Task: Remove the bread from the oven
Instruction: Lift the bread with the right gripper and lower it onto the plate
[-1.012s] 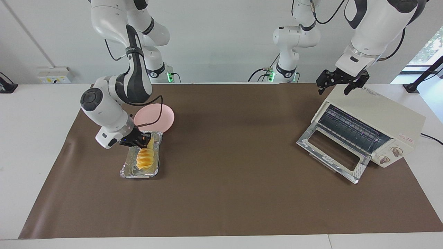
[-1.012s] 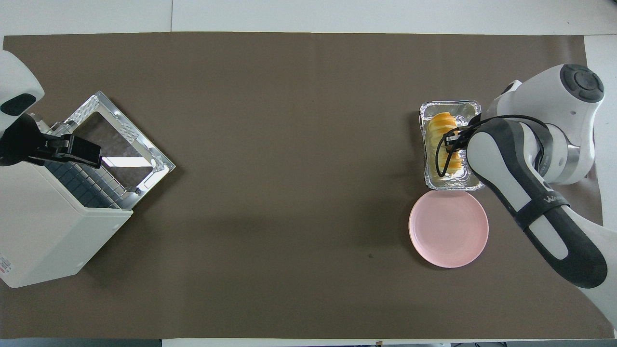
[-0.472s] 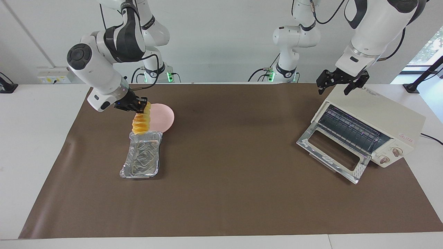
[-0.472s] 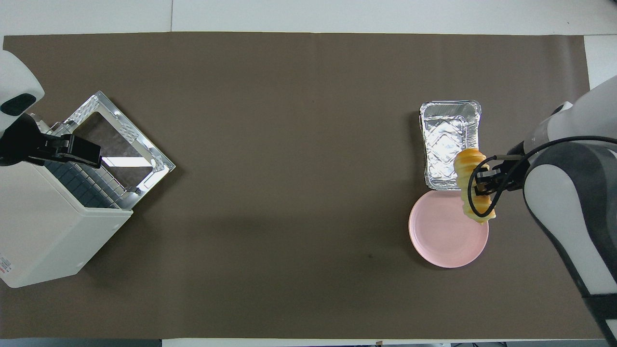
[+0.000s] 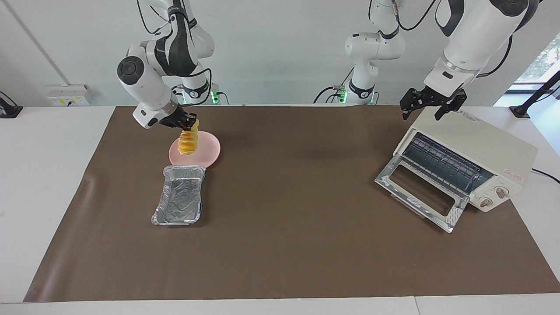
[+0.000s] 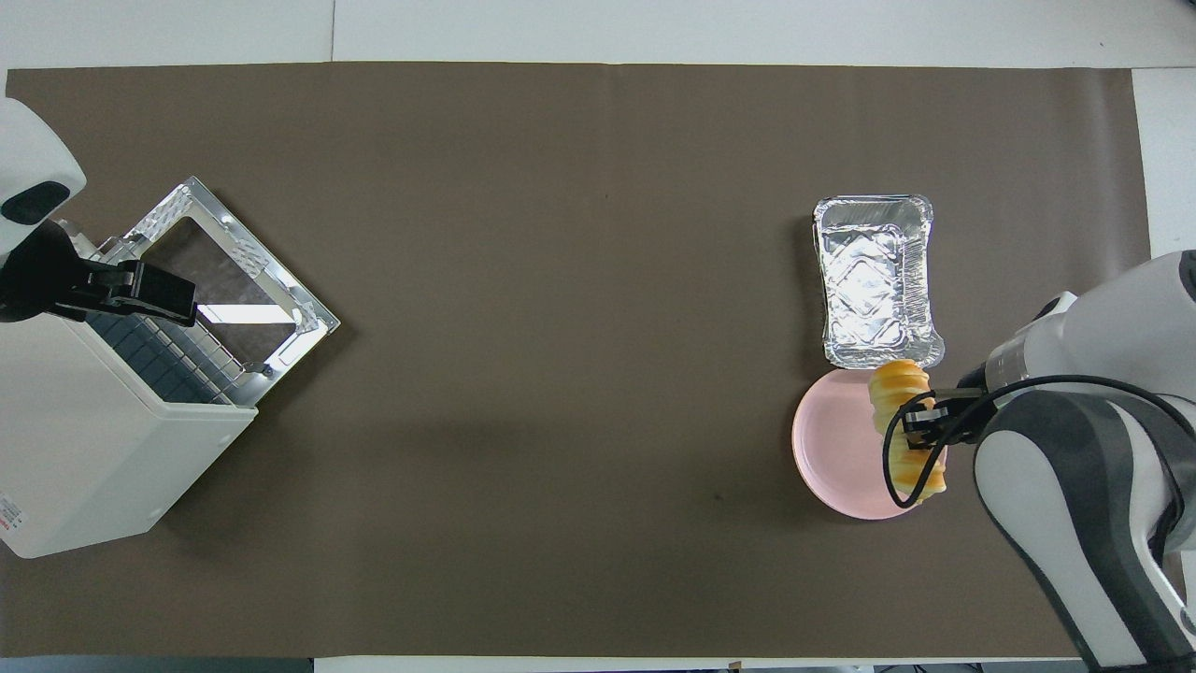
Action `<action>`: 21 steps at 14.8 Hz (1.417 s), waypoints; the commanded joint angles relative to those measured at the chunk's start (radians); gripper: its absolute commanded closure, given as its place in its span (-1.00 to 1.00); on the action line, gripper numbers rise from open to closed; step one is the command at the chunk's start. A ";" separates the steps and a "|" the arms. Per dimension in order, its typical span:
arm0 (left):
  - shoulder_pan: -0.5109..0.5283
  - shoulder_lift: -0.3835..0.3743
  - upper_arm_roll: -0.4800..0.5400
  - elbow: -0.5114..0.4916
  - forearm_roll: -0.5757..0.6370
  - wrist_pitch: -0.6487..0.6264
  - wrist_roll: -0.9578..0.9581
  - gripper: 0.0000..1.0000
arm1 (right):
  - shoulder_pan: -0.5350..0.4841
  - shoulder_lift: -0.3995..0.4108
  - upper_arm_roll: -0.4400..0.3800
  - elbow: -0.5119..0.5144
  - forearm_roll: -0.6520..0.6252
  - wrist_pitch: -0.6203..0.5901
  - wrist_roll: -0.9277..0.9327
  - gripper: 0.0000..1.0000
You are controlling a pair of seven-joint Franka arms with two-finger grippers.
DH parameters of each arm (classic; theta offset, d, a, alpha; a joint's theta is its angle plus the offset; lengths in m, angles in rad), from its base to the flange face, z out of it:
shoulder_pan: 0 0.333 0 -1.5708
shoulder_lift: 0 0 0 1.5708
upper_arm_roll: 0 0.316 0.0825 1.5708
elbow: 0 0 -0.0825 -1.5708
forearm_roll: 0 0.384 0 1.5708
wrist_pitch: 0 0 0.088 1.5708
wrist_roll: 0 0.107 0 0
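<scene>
The bread point(image 5: 188, 142) point(image 6: 892, 383), a ridged golden-orange loaf, hangs level in the air over the pink plate point(image 5: 211, 152) point(image 6: 834, 460). My right gripper point(image 5: 189, 124) point(image 6: 920, 432) is shut on the bread's middle. The cream-white oven point(image 5: 481, 142) point(image 6: 84, 458) stands at the left arm's end of the table. Its glass door point(image 5: 420, 194) point(image 6: 234, 271) lies dropped open, and the wire rack inside shows bare. Over the oven's top, at its door edge, my left gripper point(image 5: 422, 111) point(image 6: 121, 285) waits, open and holding nothing.
An empty crinkled foil tray point(image 5: 179, 201) point(image 6: 874, 280) lies beside the plate, farther from the robots. A brown mat point(image 5: 288, 245) covers most of the table.
My right gripper has lifted the bread out of the foil tray and carried it toward the robots, over the pink plate. The left arm has not moved.
</scene>
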 commanded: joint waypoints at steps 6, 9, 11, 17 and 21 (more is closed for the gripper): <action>0.014 -0.024 -0.006 -0.023 -0.002 0.004 0.004 -1.00 | 0.014 0.046 0.002 -0.109 0.002 0.225 0.005 1.00; 0.014 -0.024 -0.006 -0.023 -0.002 0.004 0.004 -1.00 | 0.040 0.074 0.002 -0.110 0.002 0.268 0.011 1.00; 0.014 -0.024 -0.006 -0.023 -0.002 0.004 0.004 -1.00 | 0.041 0.074 0.002 -0.121 0.002 0.273 0.012 1.00; 0.014 -0.024 -0.006 -0.023 -0.002 0.004 0.004 -1.00 | 0.041 0.101 0.002 -0.074 0.002 0.264 0.012 -1.00; 0.014 -0.024 -0.006 -0.023 -0.002 0.004 0.004 -1.00 | -0.006 0.150 -0.003 0.165 -0.001 0.074 0.009 -1.00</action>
